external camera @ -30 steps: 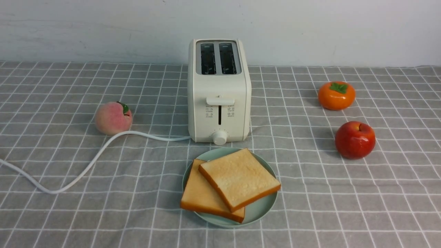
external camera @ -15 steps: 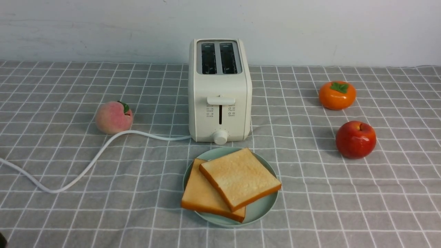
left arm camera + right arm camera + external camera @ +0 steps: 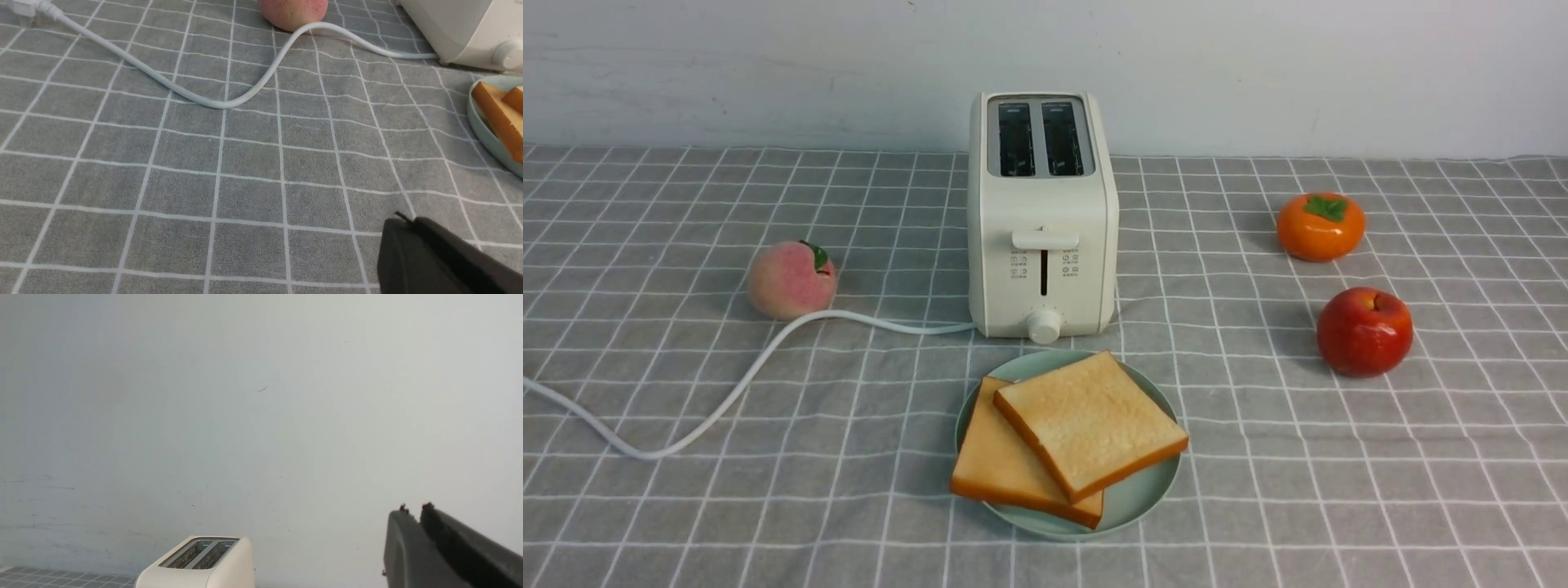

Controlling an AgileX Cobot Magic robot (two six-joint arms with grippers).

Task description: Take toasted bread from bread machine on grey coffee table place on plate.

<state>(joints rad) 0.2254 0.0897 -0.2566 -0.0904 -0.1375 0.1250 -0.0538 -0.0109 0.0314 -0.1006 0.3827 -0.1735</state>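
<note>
While neither arm is seen in the front view, each gripper is caught by its own wrist camera.

Toaster [image 3: 1042, 216]: set upright on the grey table [image 3: 686, 506], taken as landmark; both slots are seen dark, with no bread in them; lever at the top of its track.

Plate [image 3: 1143, 494]: laid directly in front of the toaster, rim just short of the knob.

Toast [image 3: 1089, 422]: two slices are stacked flat on the plate; the upper one is turned at an angle and overlaps the lower slice [image 3: 992, 465], whose corner overhangs the plate rim on the left.

Cord [image 3: 727, 392]: run from the toaster's base out to the left, curving across the cloth.

Peach [image 3: 791, 279]: left of the toaster, touching the cord.

Persimmon [image 3: 1320, 226]: well right of the toaster, level with it.

Apple [image 3: 1365, 331]: right of the toaster, nearer the camera than the persimmon.

Left gripper [image 3: 402, 222]: held low over bare cloth, left of the plate; fingers pressed together, nothing between them.

Right gripper [image 3: 412, 509]: raised high, higher than the toaster top, wall behind; fingertips drawn nearly together, only a slit between, nothing held.
</note>
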